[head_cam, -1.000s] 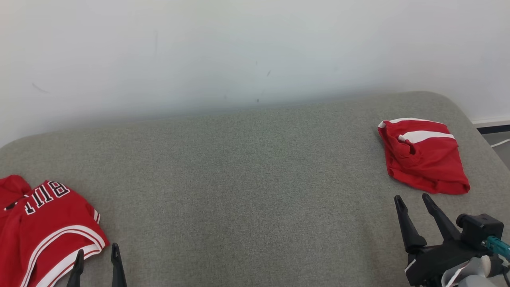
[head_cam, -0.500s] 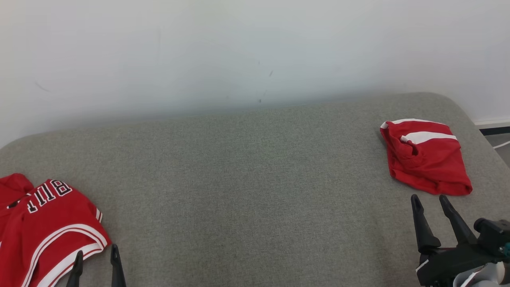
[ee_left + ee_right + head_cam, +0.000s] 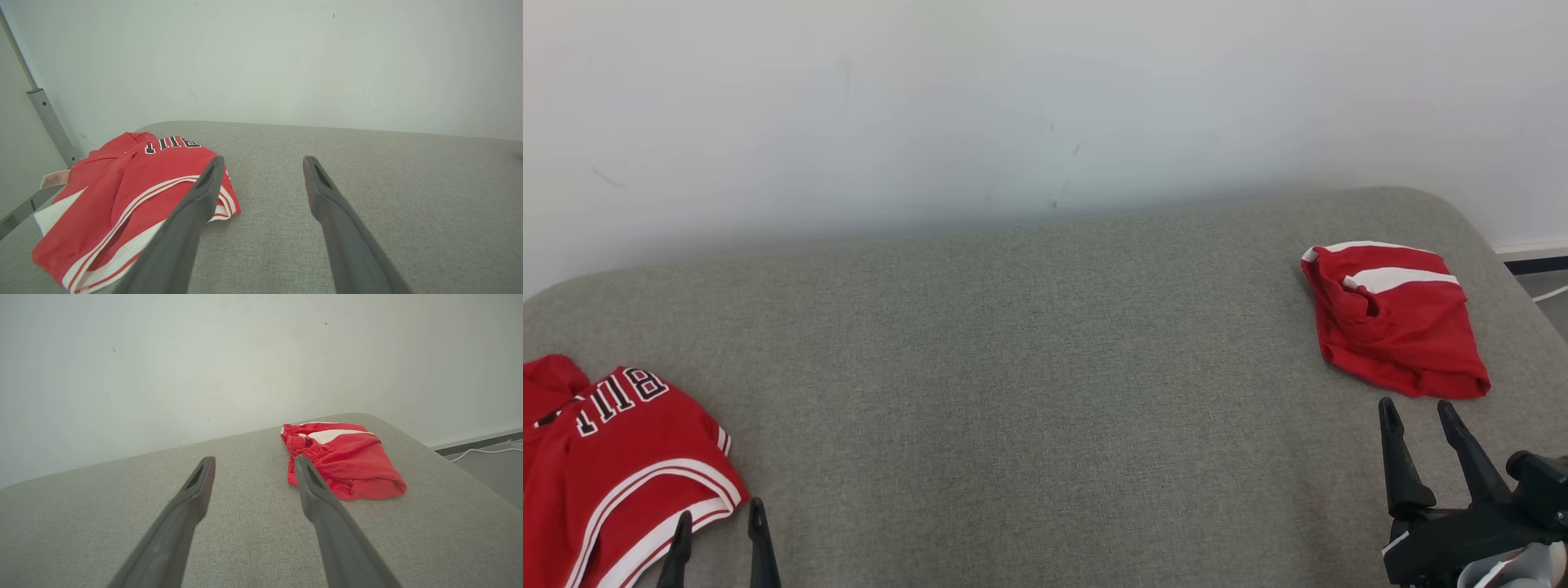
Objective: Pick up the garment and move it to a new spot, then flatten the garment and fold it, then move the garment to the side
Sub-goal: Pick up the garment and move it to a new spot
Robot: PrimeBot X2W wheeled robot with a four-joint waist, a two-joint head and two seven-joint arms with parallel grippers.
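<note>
Head view puts two red pieces well apart on the grey woven cushioned surface point(image 3: 1045, 367) in front of the white wall point(image 3: 1045, 98). A folded red fabric garment with a white stripe point(image 3: 1401, 327) lies near the right edge. It is a compact packet with the gathered waistband on its left side and the stripe across its far part. I judge that this is the task's garment and that the work on it is complete, because it is folded and it lies at the side. Its edges are not perfectly straight, but nothing hangs loose. A loose red fabric garment with white trim and white-edged black letters point(image 3: 621, 457) lies bunched at the near left edge. Its layers overlap and a small pale label point(image 3: 55, 179) sticks out. If this one belongs to the task, every step is left for it. The left gripper point(image 3: 721, 510) is just beside its striped hem, with jaws spread wide and empty. The right gripper point(image 3: 1416, 404) is near the folded packet without touching it, and its jaws are also spread and hold nothing.
</note>
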